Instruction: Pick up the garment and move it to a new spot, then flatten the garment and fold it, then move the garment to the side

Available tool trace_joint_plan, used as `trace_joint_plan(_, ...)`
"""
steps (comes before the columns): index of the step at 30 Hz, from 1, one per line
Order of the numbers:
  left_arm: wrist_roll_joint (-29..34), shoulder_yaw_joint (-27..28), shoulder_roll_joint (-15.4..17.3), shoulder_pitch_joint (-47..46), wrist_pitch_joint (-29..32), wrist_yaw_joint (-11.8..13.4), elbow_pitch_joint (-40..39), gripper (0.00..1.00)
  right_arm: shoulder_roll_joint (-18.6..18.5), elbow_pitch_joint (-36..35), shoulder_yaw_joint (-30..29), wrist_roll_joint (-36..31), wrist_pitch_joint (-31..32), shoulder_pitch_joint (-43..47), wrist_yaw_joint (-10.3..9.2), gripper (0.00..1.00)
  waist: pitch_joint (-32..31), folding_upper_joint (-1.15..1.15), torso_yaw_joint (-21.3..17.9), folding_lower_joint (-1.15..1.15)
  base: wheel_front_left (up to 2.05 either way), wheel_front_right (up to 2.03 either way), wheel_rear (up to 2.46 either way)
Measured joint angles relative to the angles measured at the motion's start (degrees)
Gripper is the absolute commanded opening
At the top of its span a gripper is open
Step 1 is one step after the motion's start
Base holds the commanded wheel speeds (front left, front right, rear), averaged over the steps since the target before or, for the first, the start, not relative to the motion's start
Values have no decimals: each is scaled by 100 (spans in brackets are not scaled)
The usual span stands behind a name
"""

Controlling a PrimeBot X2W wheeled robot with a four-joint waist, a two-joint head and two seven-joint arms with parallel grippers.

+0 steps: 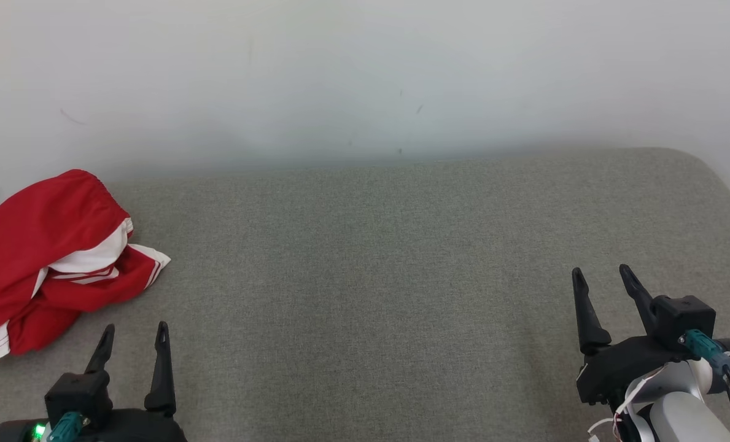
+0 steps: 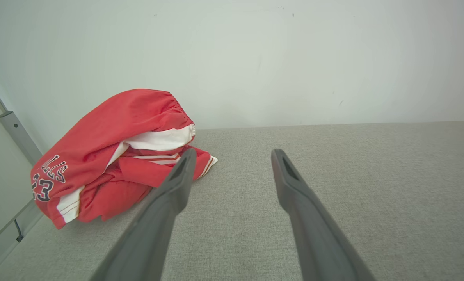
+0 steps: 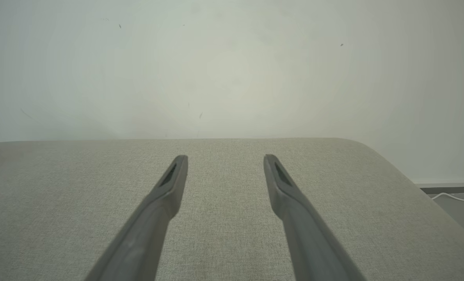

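left gripper (image 1: 134, 341) wide, empty, resting low | garment (image 1: 45, 264) crumpled just ahead and to its left, against wall (image 1: 365, 73), untouched | right gripper (image 1: 604, 285) wide, empty, well apart from it over bare cushion (image 1: 371, 276) | likely pre-pick, spread to take cloth

A garment (image 1: 51, 264) lies at the far left of a cushioned surface (image 1: 365, 276), close to the wall (image 1: 365, 73) behind, just ahead of the left gripper (image 1: 135, 327); the right gripper (image 1: 601, 270) sits well apart at the near right.
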Motion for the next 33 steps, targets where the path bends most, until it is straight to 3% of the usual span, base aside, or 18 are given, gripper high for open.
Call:
trace_joint_plan(17, 159, -29, -5, 40, 223, 1, -87, 100, 18, -116, -94, 14, 111, 151, 0, 100, 28, 0, 380, 0, 0, 0, 0)
trace_joint_plan(33, 183, 118, -38, 43, 366, 1, -116, 100, 69, -80, 19, 64, 261, 158, 9, 100, -16, 0, 1456, 0, 0, 0, 0)
